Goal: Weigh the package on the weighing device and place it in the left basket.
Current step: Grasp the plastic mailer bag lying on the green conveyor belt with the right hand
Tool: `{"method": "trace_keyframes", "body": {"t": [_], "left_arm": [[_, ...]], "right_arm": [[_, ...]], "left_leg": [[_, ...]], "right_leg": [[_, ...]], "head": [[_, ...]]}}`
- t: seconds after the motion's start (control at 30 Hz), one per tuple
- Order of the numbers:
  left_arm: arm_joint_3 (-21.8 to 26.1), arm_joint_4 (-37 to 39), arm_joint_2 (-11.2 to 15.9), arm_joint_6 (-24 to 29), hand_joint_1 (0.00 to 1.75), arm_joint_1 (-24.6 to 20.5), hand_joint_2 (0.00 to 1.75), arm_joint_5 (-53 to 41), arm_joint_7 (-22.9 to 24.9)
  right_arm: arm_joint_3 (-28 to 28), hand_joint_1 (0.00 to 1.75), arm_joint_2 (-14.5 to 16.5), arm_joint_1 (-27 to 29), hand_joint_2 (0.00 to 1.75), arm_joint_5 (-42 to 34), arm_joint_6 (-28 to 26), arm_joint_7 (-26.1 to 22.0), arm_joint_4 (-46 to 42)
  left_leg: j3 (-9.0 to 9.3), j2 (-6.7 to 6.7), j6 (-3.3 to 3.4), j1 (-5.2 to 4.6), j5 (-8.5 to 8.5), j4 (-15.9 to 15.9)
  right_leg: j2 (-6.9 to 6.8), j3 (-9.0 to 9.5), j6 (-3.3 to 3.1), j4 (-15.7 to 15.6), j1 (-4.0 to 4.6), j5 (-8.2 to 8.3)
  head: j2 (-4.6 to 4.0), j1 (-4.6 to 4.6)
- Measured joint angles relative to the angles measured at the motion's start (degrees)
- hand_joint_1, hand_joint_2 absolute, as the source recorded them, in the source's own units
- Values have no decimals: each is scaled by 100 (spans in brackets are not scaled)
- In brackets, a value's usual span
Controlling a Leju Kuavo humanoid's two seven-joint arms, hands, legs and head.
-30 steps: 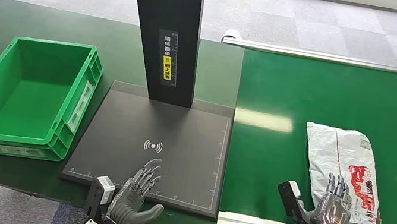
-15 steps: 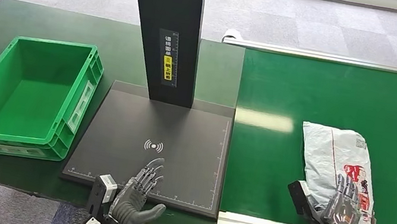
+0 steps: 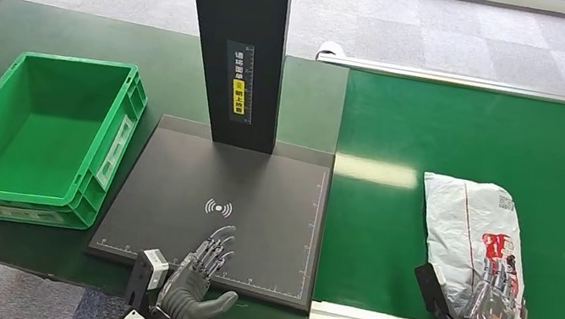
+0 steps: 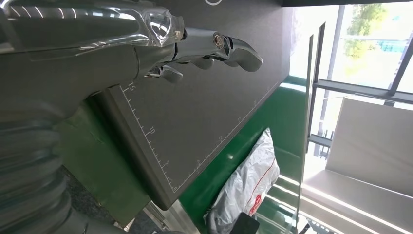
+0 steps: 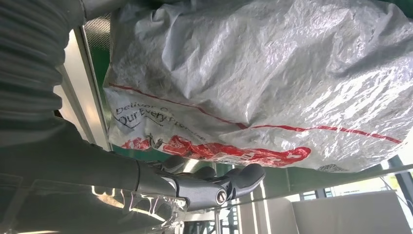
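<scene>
Two hands low beside the flat black weighing platform (image 3: 220, 210).
Right of it, the crinkled grey plastic mailer (image 3: 469, 232) lies on green belt; right hand (image 3: 494, 298) spread over its near end, perhaps touching. Left hand (image 3: 199, 276) spread, empty, over the platform's near edge.

The left hand (image 3: 198, 281) hovers at the near edge of the scale platform (image 3: 254, 206), fingers spread and stretched forward, thumb out to the side, holding nothing. The right hand (image 3: 493, 297) sits well to the right of that platform, fingers extended and apart, empty, at the package's (image 3: 469, 232) near end.
</scene>
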Motion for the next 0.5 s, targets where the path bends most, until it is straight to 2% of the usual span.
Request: {"method": "trace_keyframes", "body": {"t": [0.13,0.17,0.27,0.3,0.5], "left_arm": [[0,0,0,-3,0,3,175,-2,0],[0,0,0,-3,0,3,175,-2,0],[0,0,0,-3,0,6,175,-2,0],[0,0,0,-3,0,8,175,-2,0],[2,-4,0,-7,0,38,175,-2,0]], "right_arm": [[-70,0,2,-19,175,-152,81,-63,130],[-99,35,4,-31,175,-226,122,-107,168],[-205,166,10,-75,175,-433,257,-265,279],[-240,175,15,-83,175,-487,296,-307,315],[-420,175,71,-99,175,-700,412,-510,462]], "left_leg": [[0,-3,0,0,0,0],[0,-2,0,0,0,0],[2,-2,0,0,0,0],[3,-3,0,1,0,0],[6,-4,0,0,0,0]], "right_leg": [[-2,0,0,0,0,0],[-2,1,0,0,0,0],[-2,3,0,0,0,0],[-2,4,0,0,0,0],[-3,9,0,0,0,0]], "head": [[0,1],[0,0],[0,0],[0,1],[0,1]]}}
